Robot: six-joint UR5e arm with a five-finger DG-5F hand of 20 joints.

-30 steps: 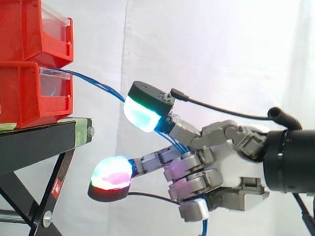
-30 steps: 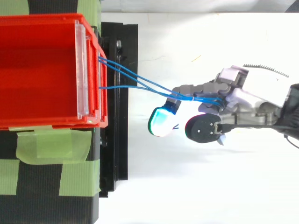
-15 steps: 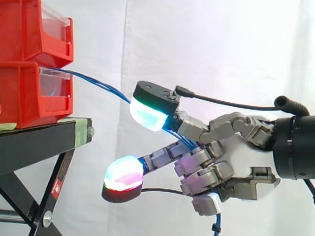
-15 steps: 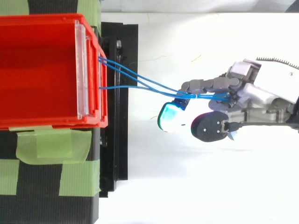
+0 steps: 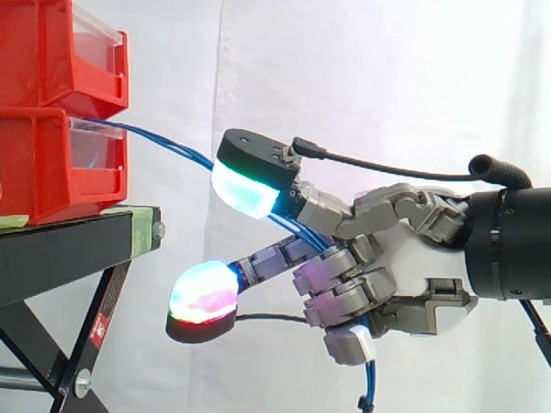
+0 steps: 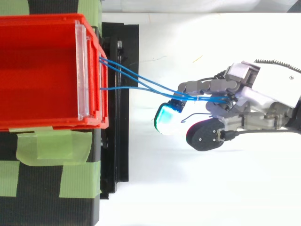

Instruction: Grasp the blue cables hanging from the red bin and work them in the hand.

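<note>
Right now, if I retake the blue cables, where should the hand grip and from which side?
Grip the blue cables where the strands draw into one bundle, away from the red bin; nearer the bin they fan apart. Come from the side opposite the bin, with the hand curled across the sloping span, as it is now.
</note>
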